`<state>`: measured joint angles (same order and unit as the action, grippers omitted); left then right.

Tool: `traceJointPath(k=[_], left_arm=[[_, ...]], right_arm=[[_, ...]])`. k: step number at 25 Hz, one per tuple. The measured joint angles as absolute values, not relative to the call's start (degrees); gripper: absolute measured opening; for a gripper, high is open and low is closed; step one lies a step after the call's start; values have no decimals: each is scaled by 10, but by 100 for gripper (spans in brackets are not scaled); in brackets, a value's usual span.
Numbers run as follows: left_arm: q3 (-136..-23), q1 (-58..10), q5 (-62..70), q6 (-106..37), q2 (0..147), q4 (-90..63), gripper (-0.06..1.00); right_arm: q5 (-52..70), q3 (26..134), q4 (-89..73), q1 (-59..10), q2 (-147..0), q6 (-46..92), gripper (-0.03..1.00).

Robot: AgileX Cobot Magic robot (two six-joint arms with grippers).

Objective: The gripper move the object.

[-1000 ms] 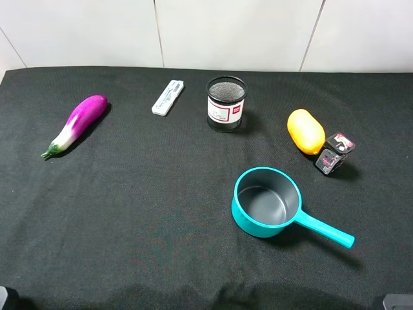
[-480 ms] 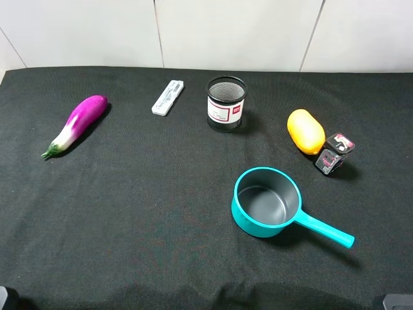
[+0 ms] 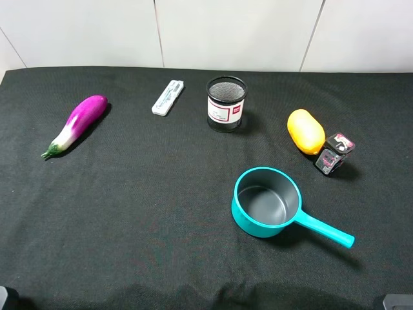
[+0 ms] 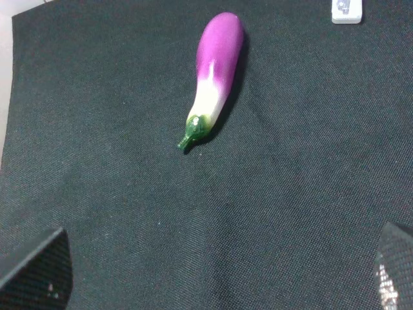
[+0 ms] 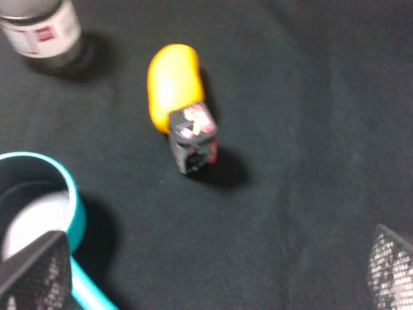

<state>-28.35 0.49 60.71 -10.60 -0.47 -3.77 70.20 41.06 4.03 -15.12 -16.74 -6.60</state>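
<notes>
White wall panels are standing behind a table [image 3: 161, 219] covered in black cloth. The object [image 3: 305, 131], a yellow-orange oval fruit, is lying on the right side of the table, touching a small black-and-pink box [image 3: 335, 153] and sitting beyond the teal saucepan [image 3: 266, 201]. A mesh cup [image 3: 226, 103], a white marker [image 3: 168, 97] and an eggplant [image 3: 76, 124] are resting farther left. The right gripper [image 5: 206, 278] is hovering high above the table with its jaws standing wide apart, holding nothing. The left gripper [image 4: 213, 278] is hanging high above the table, jaws likewise spread and gripping nothing.
</notes>
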Motion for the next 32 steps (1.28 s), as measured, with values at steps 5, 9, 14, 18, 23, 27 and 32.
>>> traceJointPath(k=[5, 9, 14, 18, 23, 27, 32], left_arm=[[-284, 5, 607, -106, -5, -38, 99], [-284, 5, 607, -106, -5, -38, 99], [-284, 5, 607, -106, -5, -38, 99], [-284, 5, 607, -106, -5, -38, 99], [-284, 5, 607, -106, -5, -38, 99], [-284, 5, 607, -106, -5, -38, 99], [-284, 5, 607, -106, -5, -38, 99]], right_arm=[[684, 343, 41, -108, -75, -66, 69], [660, 310, 41, -77, -9, -66, 69], [631, 307, 41, -65, 3, -66, 69], [624, 303, 46, -65, 4, -66, 69], [596, 287, 47, -65, 4, -65, 69], [594, 287, 48, -65, 4, -64, 69], [591, 287, 49, -65, 4, -64, 69]])
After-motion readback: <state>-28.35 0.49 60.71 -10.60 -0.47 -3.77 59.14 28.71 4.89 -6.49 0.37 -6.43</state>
